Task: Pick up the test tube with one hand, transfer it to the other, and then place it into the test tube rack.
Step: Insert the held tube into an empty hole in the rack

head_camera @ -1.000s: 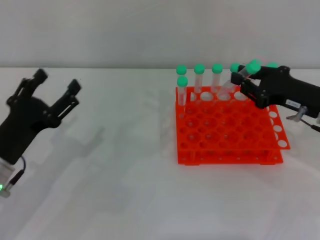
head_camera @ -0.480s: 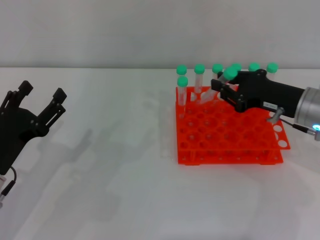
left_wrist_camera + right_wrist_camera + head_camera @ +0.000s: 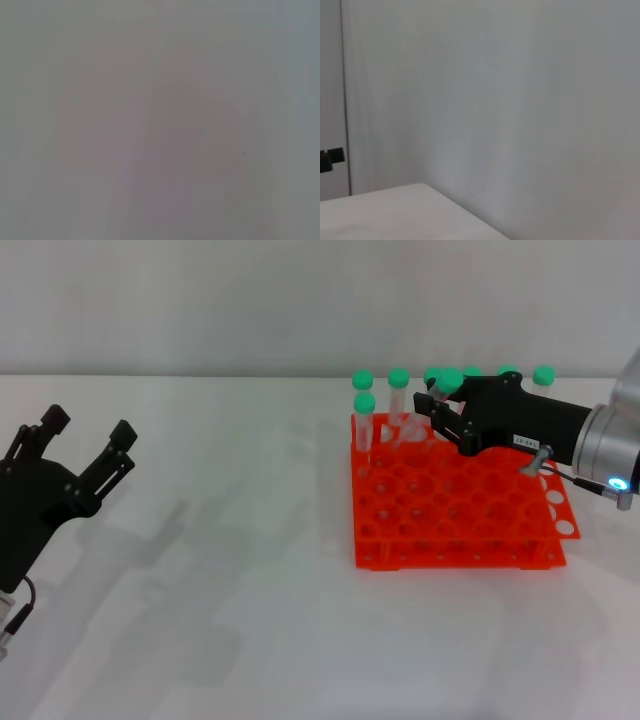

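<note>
The orange-red test tube rack (image 3: 455, 505) stands on the white table right of centre. Several green-capped tubes (image 3: 399, 378) stand in its back rows. My right gripper (image 3: 440, 406) reaches in from the right over the rack's back rows. It is shut on a test tube (image 3: 449, 380), which is tilted with its green cap up and its tip slanting down toward the holes. My left gripper (image 3: 86, 448) is open and empty at the far left, well away from the rack. The left wrist view shows only a blank surface, the right one the wall and a corner of the table.
The rack's front rows of holes (image 3: 440, 530) hold no tubes. A row of holes with white showing through runs along the rack's right side. The pale wall (image 3: 300, 300) rises behind the table.
My right gripper has moved left with the tube, from the rack's back right toward its back middle. My left gripper has drawn back left and lower, and stays open.
</note>
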Controlling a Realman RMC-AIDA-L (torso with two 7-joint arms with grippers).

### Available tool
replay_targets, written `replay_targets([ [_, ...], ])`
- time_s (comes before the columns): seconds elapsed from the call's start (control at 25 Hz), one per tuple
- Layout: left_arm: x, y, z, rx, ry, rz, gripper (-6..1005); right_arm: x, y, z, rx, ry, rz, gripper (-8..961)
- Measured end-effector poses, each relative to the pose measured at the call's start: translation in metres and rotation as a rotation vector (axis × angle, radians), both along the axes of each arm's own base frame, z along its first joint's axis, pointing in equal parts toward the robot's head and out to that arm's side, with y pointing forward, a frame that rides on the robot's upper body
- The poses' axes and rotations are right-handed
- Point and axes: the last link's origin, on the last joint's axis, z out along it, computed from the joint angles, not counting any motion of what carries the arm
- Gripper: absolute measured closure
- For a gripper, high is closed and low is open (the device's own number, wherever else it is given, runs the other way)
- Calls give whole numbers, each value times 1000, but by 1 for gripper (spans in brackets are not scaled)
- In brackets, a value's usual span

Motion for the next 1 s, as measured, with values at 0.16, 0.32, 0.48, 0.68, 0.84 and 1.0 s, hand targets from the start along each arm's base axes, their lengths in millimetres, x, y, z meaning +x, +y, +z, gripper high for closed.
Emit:
replay_targets([
  [0.16,-1,-1,-1,-4,0,2,106,-2,5,-6,4,-45,-8,727],
  [0.32,-2,-3,-2,-6,0,8,106,-4,5,-12,-5,-70,-6,725],
  [0.48,-3,-5,-2,-5,-2,8,106,-6,8,-16,-2,-105,-11,723],
  [0.68,-3,-6,-2,-5,-4,5,106,-8,12,-18,8,-125,-15,720],
  [0.84,-3,-6,-2,-5,-4,6,106,-14,15,-18,13,-129,-6,718],
  [1.0,-4,-9,-3,-7,-10,4,106,-21,18,-22,9,-153,9,716],
])
